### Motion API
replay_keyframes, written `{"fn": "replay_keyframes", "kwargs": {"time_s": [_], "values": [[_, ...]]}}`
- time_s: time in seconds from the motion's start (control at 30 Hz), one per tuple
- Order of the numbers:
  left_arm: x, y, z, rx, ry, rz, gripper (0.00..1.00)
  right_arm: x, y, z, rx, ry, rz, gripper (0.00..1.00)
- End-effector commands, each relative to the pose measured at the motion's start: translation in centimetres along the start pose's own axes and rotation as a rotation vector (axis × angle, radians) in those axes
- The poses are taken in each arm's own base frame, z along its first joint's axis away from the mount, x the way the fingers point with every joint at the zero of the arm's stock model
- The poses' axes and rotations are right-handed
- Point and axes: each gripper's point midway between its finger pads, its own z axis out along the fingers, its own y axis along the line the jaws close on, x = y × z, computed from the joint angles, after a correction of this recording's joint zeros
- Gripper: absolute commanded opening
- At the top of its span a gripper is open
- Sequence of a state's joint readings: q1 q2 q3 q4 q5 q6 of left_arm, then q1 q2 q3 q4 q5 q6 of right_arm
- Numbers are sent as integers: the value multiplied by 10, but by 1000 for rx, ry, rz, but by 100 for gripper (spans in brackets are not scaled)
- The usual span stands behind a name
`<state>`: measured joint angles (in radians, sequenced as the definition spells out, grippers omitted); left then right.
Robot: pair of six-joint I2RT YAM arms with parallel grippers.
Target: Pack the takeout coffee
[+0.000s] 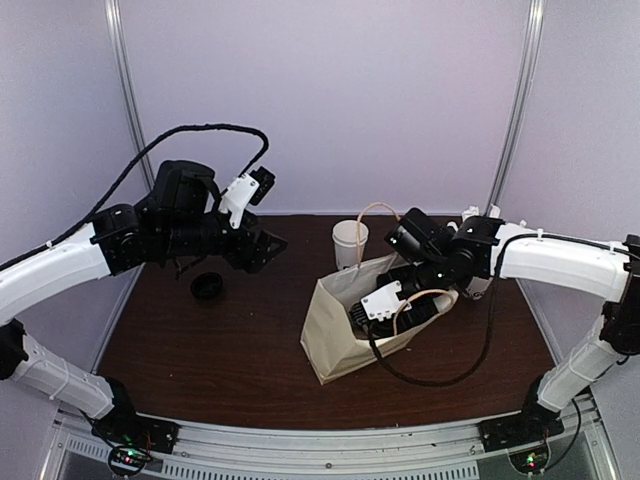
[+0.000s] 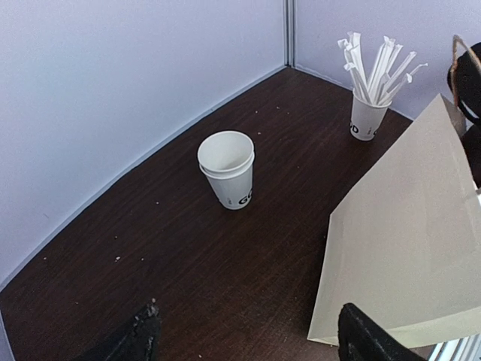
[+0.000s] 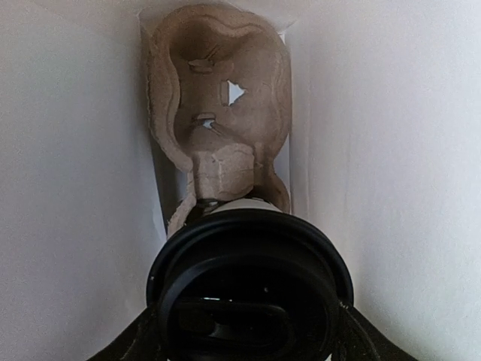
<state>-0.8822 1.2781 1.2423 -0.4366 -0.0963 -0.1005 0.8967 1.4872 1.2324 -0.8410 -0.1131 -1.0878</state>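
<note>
In the right wrist view, my right gripper [image 3: 252,342] reaches into the paper bag [image 1: 345,335] and is shut on a takeout coffee cup [image 3: 252,289]; its black lid fills the space between the fingers. The brown pulp carrier [image 3: 218,113] stands deeper in the bag, right behind that cup. A second white cup with dark lettering [image 2: 227,168] stands lidless on the table, also seen as the cup [image 1: 350,243] behind the bag. A loose black lid [image 1: 208,288] lies at the left. My left gripper [image 2: 252,342] hovers open and empty above the table, left of the bag.
A white cup full of long white sticks [image 2: 370,113] stands near the right wall, beyond the bag's side [image 2: 406,241]. White walls close the dark wooden table [image 1: 220,350] at the back and sides. The right arm's cable loops over the bag's front.
</note>
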Motion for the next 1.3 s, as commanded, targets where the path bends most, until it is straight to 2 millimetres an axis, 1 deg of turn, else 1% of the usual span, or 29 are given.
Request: {"fn": "replay_keyframes", "kwargs": {"time_s": [0.0, 0.17, 0.27, 0.4, 0.57, 0.67, 0.77, 0.9, 0.97, 1.03, 1.13, 1.2, 1.27], "values": [[-17, 5, -12, -8, -79, -37, 82, 15, 12, 27, -134, 43, 76, 52], [-22, 7, -21, -10, -96, -50, 82, 25, 15, 44, -247, 63, 134, 51], [-23, 8, -26, -15, -102, -53, 82, 31, 19, 49, -335, 75, 185, 51], [-25, 7, -29, -9, -107, -63, 82, 40, 29, 63, -439, 125, 213, 49], [-27, 8, -35, -6, -115, -73, 82, 49, 36, 74, -465, 174, 223, 50], [-25, 7, -37, -2, -108, -73, 82, 59, 44, 82, -481, 228, 218, 50], [-23, 4, -35, 13, -99, -80, 82, 72, 49, 94, -469, 297, 232, 50], [-23, 0, -35, 36, -97, -89, 82, 78, 44, 108, -436, 333, 266, 51], [-25, -1, -36, 45, -101, -92, 82, 79, 33, 110, -382, 344, 287, 51], [-27, -2, -36, 49, -102, -93, 82, 78, 16, 107, -313, 365, 305, 52], [-28, -2, -34, 50, -91, -92, 82, 75, 3, 102, -243, 402, 310, 52], [-30, -3, -33, 53, -90, -91, 82, 72, 3, 101, -231, 399, 330, 53], [-29, -3, -31, 54, -87, -90, 82, 71, 11, 104, -245, 411, 333, 54]]}}
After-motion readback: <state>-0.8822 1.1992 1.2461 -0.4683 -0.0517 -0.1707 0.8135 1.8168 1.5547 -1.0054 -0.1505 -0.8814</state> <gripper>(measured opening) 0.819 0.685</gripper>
